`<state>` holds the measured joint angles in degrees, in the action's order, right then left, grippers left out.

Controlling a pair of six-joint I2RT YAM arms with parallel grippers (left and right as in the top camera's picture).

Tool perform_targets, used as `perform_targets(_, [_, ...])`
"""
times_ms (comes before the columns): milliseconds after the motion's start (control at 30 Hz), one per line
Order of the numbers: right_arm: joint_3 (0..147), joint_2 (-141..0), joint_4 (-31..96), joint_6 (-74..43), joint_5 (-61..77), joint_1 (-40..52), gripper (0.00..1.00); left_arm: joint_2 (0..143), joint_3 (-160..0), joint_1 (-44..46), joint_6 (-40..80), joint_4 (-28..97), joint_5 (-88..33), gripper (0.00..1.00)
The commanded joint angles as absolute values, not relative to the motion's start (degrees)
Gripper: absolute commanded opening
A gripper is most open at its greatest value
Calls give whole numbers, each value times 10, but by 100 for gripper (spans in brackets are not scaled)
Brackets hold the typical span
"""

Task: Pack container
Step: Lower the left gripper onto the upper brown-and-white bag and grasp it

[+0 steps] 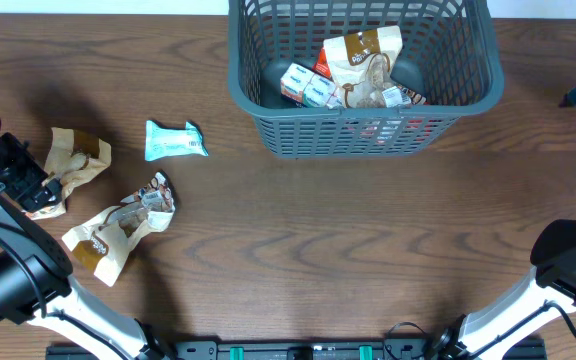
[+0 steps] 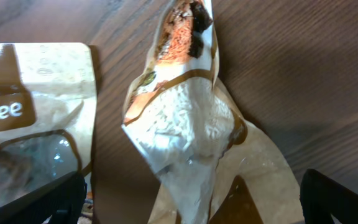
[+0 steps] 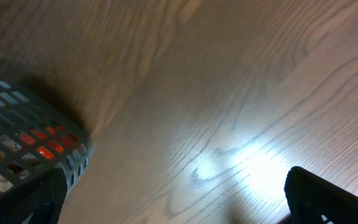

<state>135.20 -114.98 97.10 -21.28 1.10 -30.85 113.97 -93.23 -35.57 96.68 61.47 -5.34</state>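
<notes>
Basket part-packed at far edge; both arms hold nothing.
Grey basket (image 1: pixel 368 135) sits at the desk's (image 1: pixel 368 260) far edge, right of ctr, w/ several snack packs (image 1: pixel 363 65) inside. L end effector (image 2: pixel 191 202) is released nr left edge, fingers wide either side of a crumpled beige pack (image 2: pixel 185 124), not pinching it; 2nd beige pack (image 2: pixel 36 112) just beside. Teal pack (image 1: pixel 175 141) lies apart. R end effector (image 3: pixel 173 205) is released over bare desk by basket's corner.

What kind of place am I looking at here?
Probably a robotics lab test bench rather than a shop or kitchen. A left arm and a right arm flank a wooden table. A grey basket holds snack packets, and loose packets lie nearby, apparently staged for packing.
</notes>
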Motion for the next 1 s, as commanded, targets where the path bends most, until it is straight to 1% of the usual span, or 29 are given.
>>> perform_targets(0, [1349, -1155, 973, -205, 20, -310, 99, 1155, -931, -358, 976, 612, -29, 98])
perform_targets(300, [1349, -1155, 973, -205, 20, -310, 99, 1185, -931, -355, 974, 606, -9, 99])
perform_targets(700, [1349, -1155, 973, -205, 35, -310, 99, 1196, -931, -288, 968, 542, -8, 99])
perform_targets(967, [1349, -1155, 973, -194, 35, -310, 99, 1196, -931, -286, 978, 541, 12, 99])
